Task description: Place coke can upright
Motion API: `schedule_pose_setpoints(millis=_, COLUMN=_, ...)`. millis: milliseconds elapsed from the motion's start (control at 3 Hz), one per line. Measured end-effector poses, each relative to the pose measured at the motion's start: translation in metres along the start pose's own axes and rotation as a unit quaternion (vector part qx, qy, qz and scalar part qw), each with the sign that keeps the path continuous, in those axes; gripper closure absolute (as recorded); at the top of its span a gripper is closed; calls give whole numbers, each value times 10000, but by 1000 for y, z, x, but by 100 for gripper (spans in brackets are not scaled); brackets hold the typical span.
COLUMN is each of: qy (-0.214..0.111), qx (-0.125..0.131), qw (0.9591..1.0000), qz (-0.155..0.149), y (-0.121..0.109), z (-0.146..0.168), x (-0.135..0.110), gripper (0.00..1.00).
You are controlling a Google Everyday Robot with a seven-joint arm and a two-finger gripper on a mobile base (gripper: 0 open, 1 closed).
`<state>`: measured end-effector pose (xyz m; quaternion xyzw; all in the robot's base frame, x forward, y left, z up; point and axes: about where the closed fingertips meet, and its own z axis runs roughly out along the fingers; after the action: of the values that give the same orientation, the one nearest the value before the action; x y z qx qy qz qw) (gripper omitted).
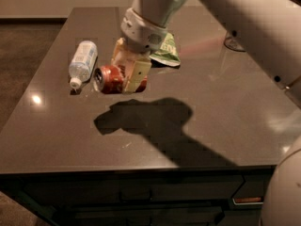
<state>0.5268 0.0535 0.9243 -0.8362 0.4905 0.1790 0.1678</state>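
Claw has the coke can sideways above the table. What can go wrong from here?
The coke can lies sideways in the claw; released without turning, it would likely roll, not stand.
The water bottle lies close beside the can's top end; rotating the can upright might knock it.
The green bag sits just behind the claw and may get brushed.

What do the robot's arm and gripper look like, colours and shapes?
The arm is a smooth, cream-white rounded shell with small dark holes along it and a paler ribbed collar at the wrist. The gripper, over the table's left half around the coke can, has two blocky pale-yellow fingers with small dark dots. No loose cables show.
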Motion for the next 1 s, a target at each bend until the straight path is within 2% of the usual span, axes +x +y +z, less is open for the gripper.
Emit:
schedule_pose_setpoints(millis=333, qy=-532, qx=304, qw=9944, qz=859, y=-6, z=-9, x=12, gripper=100)
schedule_pose_setpoints(millis=667, qy=-1009, qx=580, qw=9798, qz=1629, y=-11, z=-15, x=22, gripper=100)
schedule_pose_setpoints(millis=1000, qy=-1519, qx=849, qw=9598, qz=2201, y=-14, z=-17, x=27, gripper=100)
